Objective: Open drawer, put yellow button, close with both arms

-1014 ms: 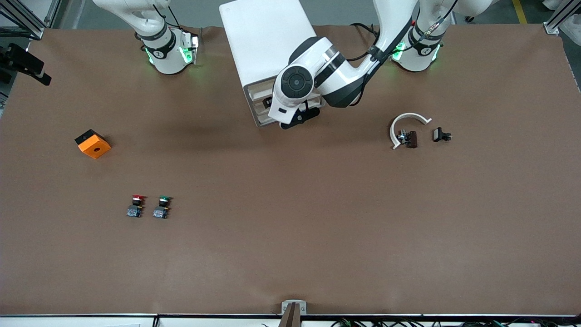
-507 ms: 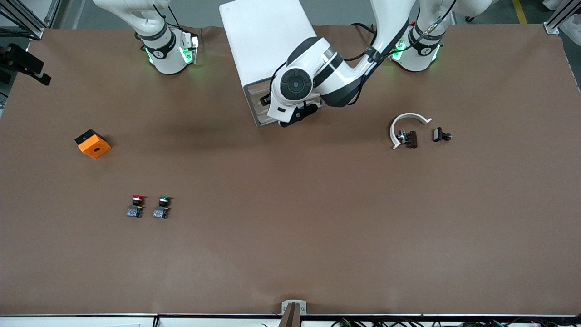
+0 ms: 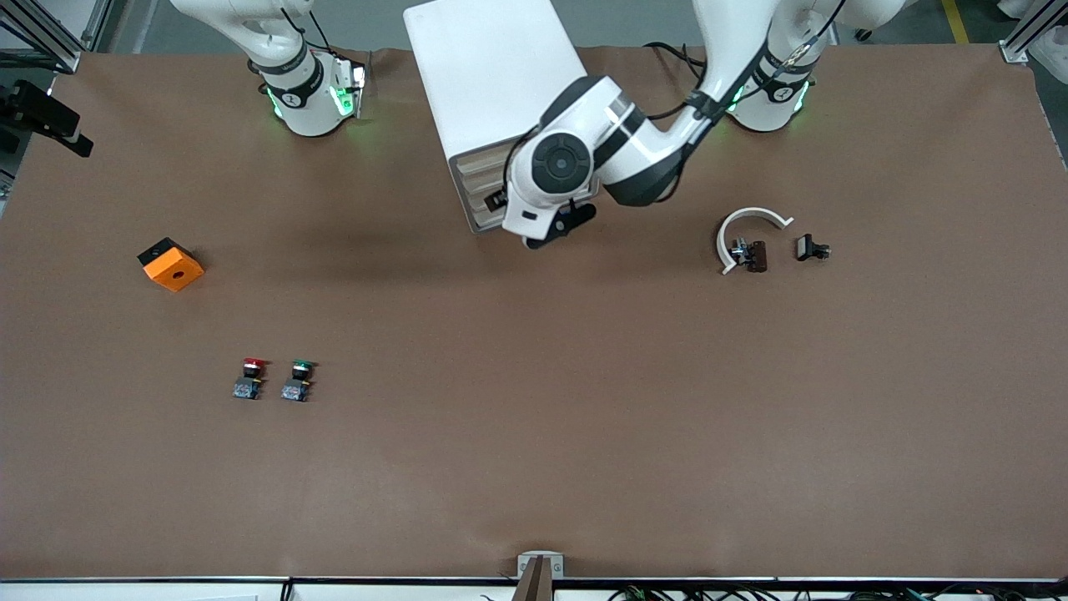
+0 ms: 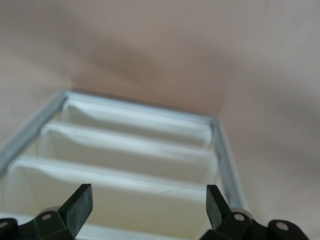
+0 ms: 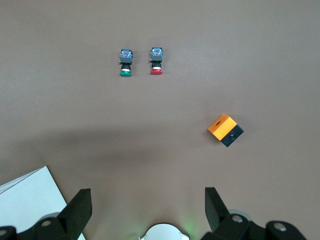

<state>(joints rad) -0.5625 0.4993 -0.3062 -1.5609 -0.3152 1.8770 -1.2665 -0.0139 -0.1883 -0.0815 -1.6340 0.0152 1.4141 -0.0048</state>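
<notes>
The white cabinet (image 3: 492,75) stands between the two arm bases. The drawer (image 3: 477,164) is the uppermost of its cream fronts, and it looks level with the three below. In the left wrist view the drawer (image 4: 130,197) lies straight before my left gripper (image 4: 147,206), which is open and empty. In the front view the left arm's hand (image 3: 551,179) hangs in front of the cabinet's face. My right gripper (image 5: 147,206) is open and empty, held high over the table. The yellow button is not in view.
A red-capped button (image 3: 249,378) and a green-capped button (image 3: 298,380) stand side by side toward the right arm's end, with an orange cube (image 3: 170,264) farther from the front camera. A white curved piece (image 3: 751,225) and a black clip (image 3: 811,248) lie toward the left arm's end.
The left arm's hand has drawn a little away from the cabinet's face, toward the front camera and the left arm's end. The right arm has not moved.
</notes>
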